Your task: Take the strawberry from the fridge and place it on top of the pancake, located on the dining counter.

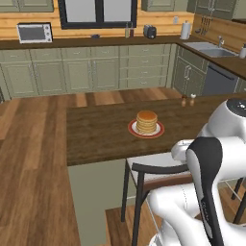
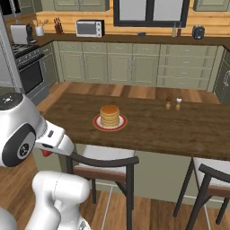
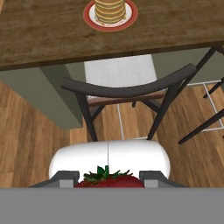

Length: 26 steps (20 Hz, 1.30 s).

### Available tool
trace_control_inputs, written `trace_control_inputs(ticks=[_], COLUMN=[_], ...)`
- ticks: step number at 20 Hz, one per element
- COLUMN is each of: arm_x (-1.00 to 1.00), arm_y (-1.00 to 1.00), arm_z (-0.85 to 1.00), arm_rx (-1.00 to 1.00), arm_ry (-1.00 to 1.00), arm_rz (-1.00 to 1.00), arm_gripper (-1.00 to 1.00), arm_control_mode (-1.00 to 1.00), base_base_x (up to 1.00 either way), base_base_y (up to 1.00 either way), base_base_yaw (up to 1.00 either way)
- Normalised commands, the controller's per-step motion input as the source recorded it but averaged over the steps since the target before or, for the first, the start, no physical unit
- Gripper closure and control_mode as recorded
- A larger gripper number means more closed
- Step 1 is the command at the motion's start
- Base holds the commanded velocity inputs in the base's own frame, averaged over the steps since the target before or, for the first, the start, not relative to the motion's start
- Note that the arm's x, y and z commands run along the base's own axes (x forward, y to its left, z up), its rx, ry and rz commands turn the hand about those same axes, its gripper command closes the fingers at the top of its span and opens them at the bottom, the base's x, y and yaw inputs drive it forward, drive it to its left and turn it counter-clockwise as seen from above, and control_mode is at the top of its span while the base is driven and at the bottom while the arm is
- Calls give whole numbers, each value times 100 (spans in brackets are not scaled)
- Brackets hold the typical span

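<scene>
A dark chair (image 3: 127,89) stands between the gripper (image 3: 108,181) and the far pancake (image 3: 110,9); the low, level claw pinches the strawberry (image 3: 109,179).

We saw the dining counter (image 1: 96,134), its dark wooden top bearing a red-rimmed plate (image 2: 110,122) with the pancake (image 2: 109,115) stacked on it, and two small shakers (image 2: 173,104) standing apart toward its far edge.
</scene>
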Motion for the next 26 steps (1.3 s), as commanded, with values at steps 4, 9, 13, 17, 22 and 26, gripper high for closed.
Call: trace_control_inputs(ticks=[4,9,13,17,22,26], arm_x=[21,81,96,100,100,100], arm_y=[0,0,0,-19,-35,-11], arm_z=[0,14,15,35,17,0], arm_rx=[0,0,0,4,1,0], arm_ry=[-1,-7,-5,0,-1,0], arm_rz=[0,2,1,0,0,0], arm_gripper=[100,100,100,100,100,100], arm_control_mode=[-100,-100,-100,-100,-100,-100], base_base_x=[2,0,0,0,0,0], base_base_y=[0,0,0,0,0,0], base_base_yaw=[0,0,0,0,0,0])
